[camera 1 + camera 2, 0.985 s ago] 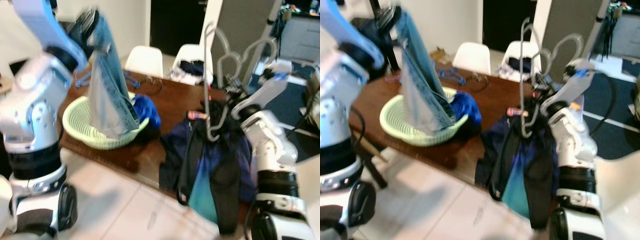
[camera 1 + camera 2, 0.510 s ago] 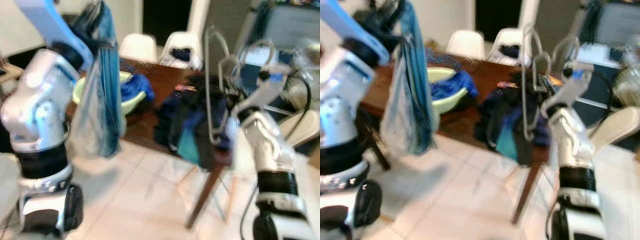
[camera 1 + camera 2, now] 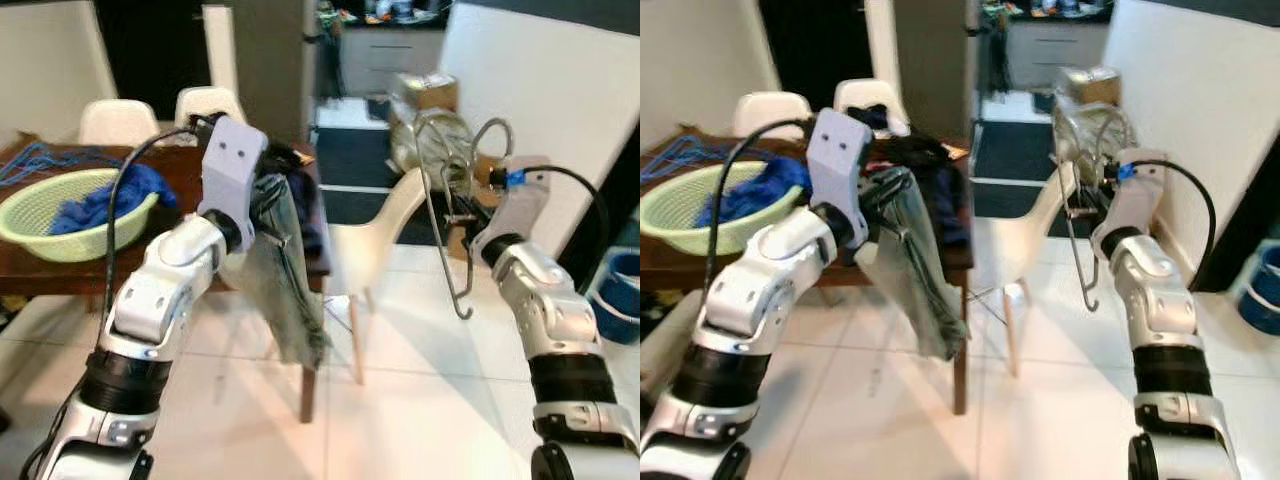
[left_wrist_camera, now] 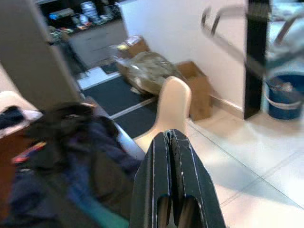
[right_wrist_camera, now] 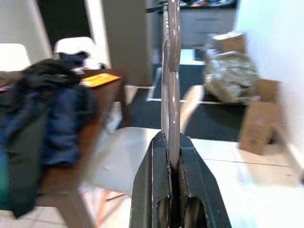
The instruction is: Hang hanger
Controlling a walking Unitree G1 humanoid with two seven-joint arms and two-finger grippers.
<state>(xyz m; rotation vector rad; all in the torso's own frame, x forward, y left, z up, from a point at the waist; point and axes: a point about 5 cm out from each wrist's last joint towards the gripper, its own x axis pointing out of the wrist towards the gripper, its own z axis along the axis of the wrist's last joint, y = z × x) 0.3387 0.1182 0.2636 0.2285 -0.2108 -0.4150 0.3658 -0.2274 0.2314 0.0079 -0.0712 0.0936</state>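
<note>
We hold both arms raised in front of us in a tiled room. Our right gripper [image 5: 172, 156] is clamped on a grey metal hanger [image 3: 452, 215], which stands upright beside a white wall [image 3: 560, 110], its hooked top above the wrist and its lower curl hanging free over the floor; in the right wrist view the wire runs edge-on straight up from between the fingers [image 5: 190, 180], so its full outline is hard to read there. Our left gripper [image 4: 172, 142] has its two black fingers pressed together; a grey-blue garment [image 3: 285, 285] hangs down from that hand, but the left arm's wrist housing hides the exact grip in the head views, and the cloth cannot be seen between the fingertips in the left wrist view. Behind the left arm is a dark wooden table [image 3: 40, 275], cut off at the picture's edge. On it sits a pale green laundry basket [image 3: 60, 225] holding crumpled blue cloth [image 3: 110, 195], and a heap of dark clothes [image 3: 930, 165] lies at the table's far end, partly hidden by the arm. A cream chair [image 3: 395, 225] stands between our two arms. A blue bucket [image 3: 618, 300] is cut off at the right edge.
</note>
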